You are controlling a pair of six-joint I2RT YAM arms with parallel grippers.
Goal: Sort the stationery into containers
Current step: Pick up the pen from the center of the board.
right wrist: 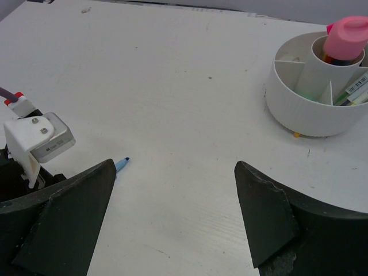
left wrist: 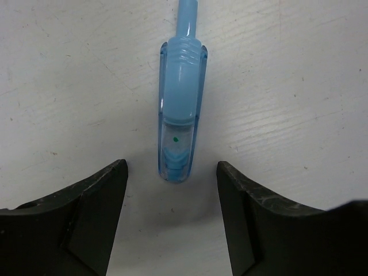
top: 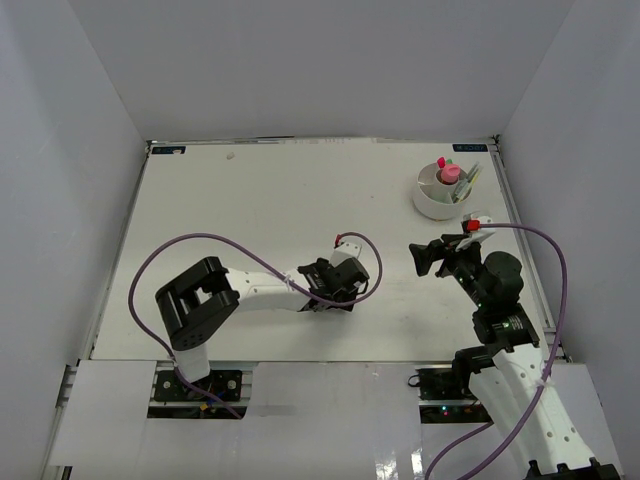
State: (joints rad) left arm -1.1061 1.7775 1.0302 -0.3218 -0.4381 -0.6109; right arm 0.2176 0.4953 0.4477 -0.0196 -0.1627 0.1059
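Note:
A light-blue pen (left wrist: 179, 115) lies flat on the white table. Its rear end sits just ahead of, and between, the fingertips of my left gripper (left wrist: 171, 167), which is open and not touching it. From above, the left gripper (top: 343, 284) is low over the table's middle and hides the pen. The pen's tip (right wrist: 121, 164) shows in the right wrist view. My right gripper (right wrist: 173, 165) hangs open and empty, also seen from above (top: 420, 258). The round white tub (right wrist: 305, 118) with dividers holds a pink-capped item (right wrist: 347, 34) and green pens (right wrist: 356, 92).
The tub (top: 437, 203) stands at the back right near the table's edge. White walls enclose the table on three sides. A purple cable (top: 170, 250) loops over the table beside the left arm.

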